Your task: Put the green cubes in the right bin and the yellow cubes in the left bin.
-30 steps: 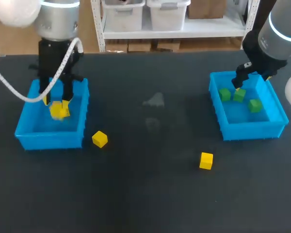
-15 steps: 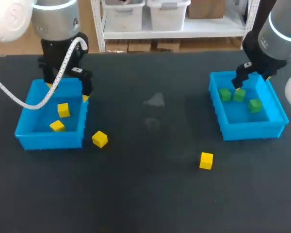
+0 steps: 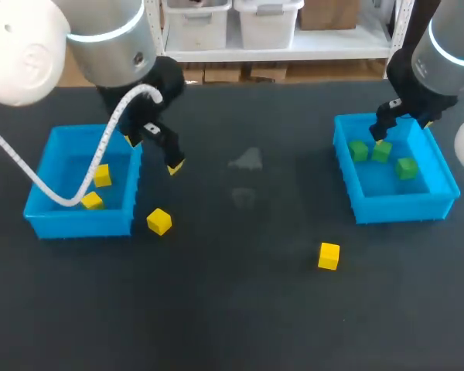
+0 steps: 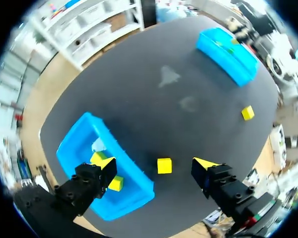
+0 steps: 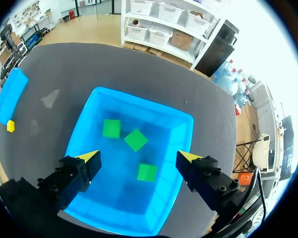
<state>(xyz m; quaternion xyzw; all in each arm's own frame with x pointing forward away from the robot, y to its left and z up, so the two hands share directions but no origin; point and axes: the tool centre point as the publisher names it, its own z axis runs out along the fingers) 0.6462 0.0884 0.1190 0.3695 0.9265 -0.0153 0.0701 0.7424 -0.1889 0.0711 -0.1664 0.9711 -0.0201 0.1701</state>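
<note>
**Loose yellow cube waits just outside the left bin**

The left gripper (image 3: 151,154) hangs above the left bin's (image 3: 77,224) far right corner, fingers spread wide and empty. Two yellow cubes (image 3: 101,175) already lie inside that bin. A third yellow cube (image 3: 159,221) sits on the table (image 3: 232,309) just beside its near right corner, and a fourth yellow cube (image 3: 329,255) lies well away.

The right gripper (image 5: 137,157), also wide and empty, hovers over the right bin (image 3: 402,209), where three green cubes (image 5: 147,172) lie.

For the nearest cube, I would line the fingers up parallel to the bin wall so neither clips it. Then descend straight and close on two flat faces.
</note>
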